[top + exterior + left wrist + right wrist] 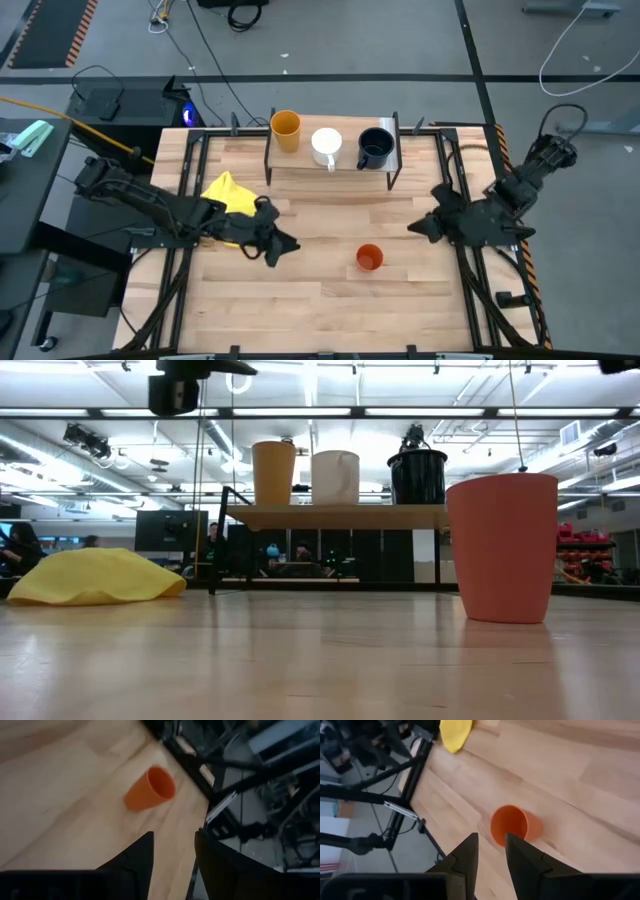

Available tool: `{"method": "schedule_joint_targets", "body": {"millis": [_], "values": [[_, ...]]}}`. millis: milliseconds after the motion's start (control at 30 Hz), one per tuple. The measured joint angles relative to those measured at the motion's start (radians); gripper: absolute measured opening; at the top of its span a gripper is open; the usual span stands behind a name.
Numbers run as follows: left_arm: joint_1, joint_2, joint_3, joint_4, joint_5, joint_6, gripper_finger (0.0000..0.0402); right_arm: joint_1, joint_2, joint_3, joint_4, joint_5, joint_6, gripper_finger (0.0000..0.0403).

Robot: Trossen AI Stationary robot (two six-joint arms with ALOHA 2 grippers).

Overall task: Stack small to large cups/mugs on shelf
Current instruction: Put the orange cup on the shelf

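Note:
The orange-red cup (369, 257) stands upright on its base on the tabletop, also in the low view (502, 547) and both wrist views (150, 789) (512, 825). The yellow-orange cup (285, 130), white mug (327, 147) and dark mug (375, 148) stand side by side on the shelf (300, 170) near the far edge. My left gripper (285, 245) hovers open to the left of the orange-red cup (175, 845). My right gripper (420, 228) hovers to its right, open with a narrow gap (491, 847). Neither touches anything.
A yellow cloth (232, 195) lies crumpled on the table's left part, beside my left arm, and shows in the low view (95, 577). Black frame rails (185, 250) run along the table's left and right sides. Bare wood lies around the orange-red cup.

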Motion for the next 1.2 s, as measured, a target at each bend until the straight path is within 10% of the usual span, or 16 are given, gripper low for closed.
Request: {"method": "schedule_joint_targets", "body": {"millis": [500, 800, 1200], "values": [[-0.055, 0.0, 0.0, -0.118, -0.001, 0.0, 0.0138, -0.339, 0.12, 0.185, -0.183, -0.266, -0.294, 0.0105], [-0.055, 0.0, 0.0, -0.123, 0.024, 0.044, 0.0138, -0.375, 0.302, 0.343, -0.442, -0.366, -0.352, 0.0105], [-0.054, 0.0, 0.0, -0.13, 0.026, 0.079, 0.0134, -0.366, 0.417, 0.321, -0.356, -0.472, -0.418, 0.0105]]}}
